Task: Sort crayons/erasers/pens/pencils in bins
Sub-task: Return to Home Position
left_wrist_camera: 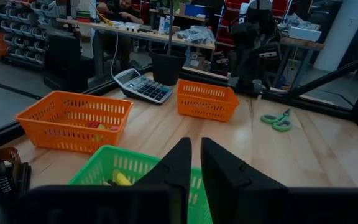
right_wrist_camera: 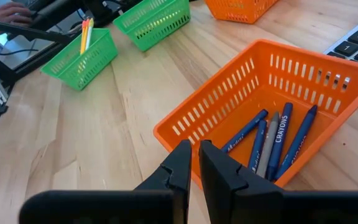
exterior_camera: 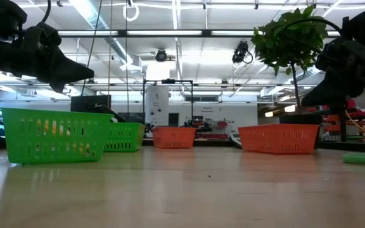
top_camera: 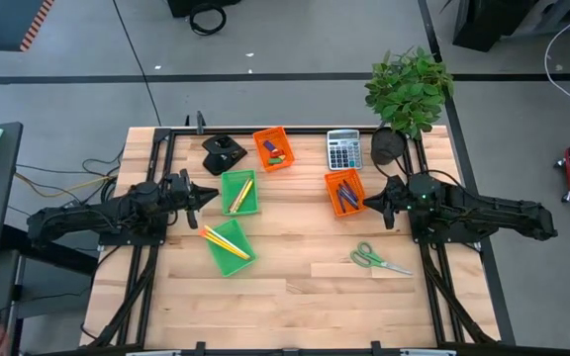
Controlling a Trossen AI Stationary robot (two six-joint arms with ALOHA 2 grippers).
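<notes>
Scanning from the frame's left, you find the left gripper [top_camera: 209,196] left of centre, fingers pinched narrow and empty, just beside the upper green bin [top_camera: 255,201] holding pencils [top_camera: 239,193]. Below it, the lower green bin [top_camera: 237,263] holds more. The erasers [top_camera: 276,153] lie in the top orange bin [top_camera: 264,136]. The crayons [top_camera: 346,194] fill the right orange bin [top_camera: 332,204], with the right gripper [top_camera: 368,204] beside it, equally narrow and empty.

Table [top_camera: 295,297] front lies open save scissors [top_camera: 377,260]; bins [top_camera: 258,195] crowd the middle.
</notes>
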